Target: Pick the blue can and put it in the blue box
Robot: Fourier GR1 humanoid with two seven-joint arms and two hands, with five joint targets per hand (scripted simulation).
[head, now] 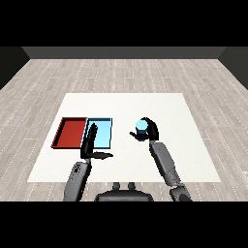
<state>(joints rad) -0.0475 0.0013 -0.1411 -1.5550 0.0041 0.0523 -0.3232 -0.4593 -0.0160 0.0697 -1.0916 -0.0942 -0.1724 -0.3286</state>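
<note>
holding one blue can (141,125) in curled right hand (150,131), left hand (90,143) spread flat, one red tray (69,132), one blue tray (102,133)

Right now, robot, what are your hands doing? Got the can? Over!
Right hand curled round blue can, held right of the trays. Left hand open, fingers straight, over blue tray. Left hand sits in the way of the drop.
</note>
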